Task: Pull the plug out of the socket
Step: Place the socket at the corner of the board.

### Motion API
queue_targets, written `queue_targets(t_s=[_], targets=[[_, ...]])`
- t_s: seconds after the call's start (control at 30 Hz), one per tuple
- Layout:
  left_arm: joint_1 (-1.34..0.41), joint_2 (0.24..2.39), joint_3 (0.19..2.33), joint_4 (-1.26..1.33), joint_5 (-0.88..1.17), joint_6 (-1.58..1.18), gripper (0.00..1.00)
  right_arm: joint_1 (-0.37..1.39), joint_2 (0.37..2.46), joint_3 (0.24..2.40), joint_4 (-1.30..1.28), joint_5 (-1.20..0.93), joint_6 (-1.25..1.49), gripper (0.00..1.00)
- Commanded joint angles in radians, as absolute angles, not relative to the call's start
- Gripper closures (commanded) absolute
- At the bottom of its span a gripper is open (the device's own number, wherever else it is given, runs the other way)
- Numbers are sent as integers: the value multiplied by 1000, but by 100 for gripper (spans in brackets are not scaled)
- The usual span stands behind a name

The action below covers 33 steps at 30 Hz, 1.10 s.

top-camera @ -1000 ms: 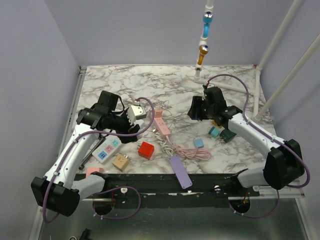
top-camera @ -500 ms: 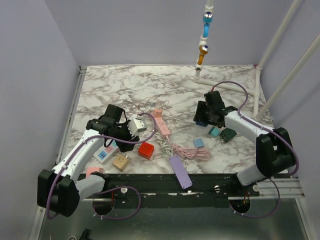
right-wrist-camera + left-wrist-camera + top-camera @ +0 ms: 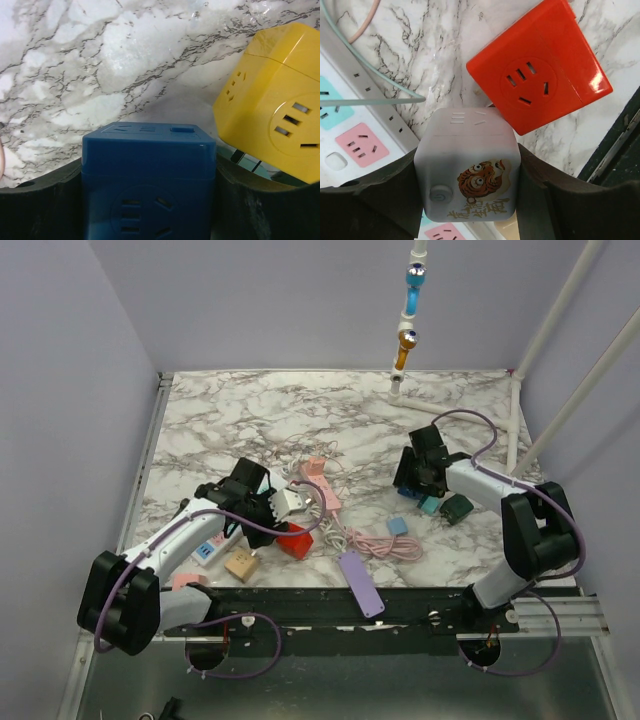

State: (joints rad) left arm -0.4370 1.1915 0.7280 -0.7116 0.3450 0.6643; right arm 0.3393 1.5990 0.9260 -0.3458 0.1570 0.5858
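– While your left gripper point(image 3: 283, 502) pinches the pale grey cube adapter with the tiger sticker point(image 3: 465, 150) between both dark fingers point(image 3: 385, 200), it hangs just beside the glossy red cube socket point(image 3: 540, 75), with the white power strip with pink and teal outlets point(image 3: 355, 145) below it in the wrist view. Its far faces are hidden from that camera, so you cannot tell whether it is seated in anything.

– And your right gripper point(image 3: 149, 195) is closed on the dark blue cube socket point(image 3: 150, 160), both flanks clamped, close to the marble tabletop point(image 3: 100, 60). The yellow cube socket point(image 3: 270, 115) sits just beside it. Dark prong-like shapes show in the gap, too blurred to call.

– My read: the blue cube is already free of the yellow one, and you are setting it down beside it.

– Agreed, and nothing pins the yellow cube down, but it would stay put. No need to brace it with the left once the grey cube is parked.

– Mind the thin grey cable point(image 3: 370, 100) crossing the strip beneath your left gripper, and set down clear of it.

– Keep the squeeze square on the flat faces. Smooth plastic slips if you grip a corner.
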Motion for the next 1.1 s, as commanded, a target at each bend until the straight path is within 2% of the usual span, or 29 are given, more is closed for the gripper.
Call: queue_targets(t_s=[0.0,0.17,0.23,0.27,0.4,0.57,0.77,0.9,1.0,1.07], targets=[[-464,1229,719,-664,300,639,62,333,1611,921,-346,205,599,70],[-466,1202,703,-658,294,648,28,332,1587,918,-355,214,579,37],[-466,1189,711,-673,291,652,7,333,1579,926,-360,216,572,29],[-466,1181,718,-681,292,653,3,333,1574,932,-363,216,572,25],[-466,1141,763,-731,305,656,2,333,1560,966,-382,213,569,1],[-466,1101,886,-873,358,661,1,333,1521,1015,-419,202,550,0],[-457,1092,1076,-959,440,608,1,369,1466,1099,-386,57,517,0],[-444,1122,1170,-956,488,542,2,428,1494,1141,-326,-197,555,0],[-439,1127,1192,-925,489,506,2,454,1543,1101,-212,-417,624,0],[-436,1132,1195,-908,460,494,1,472,1591,1079,-170,-488,647,0]])
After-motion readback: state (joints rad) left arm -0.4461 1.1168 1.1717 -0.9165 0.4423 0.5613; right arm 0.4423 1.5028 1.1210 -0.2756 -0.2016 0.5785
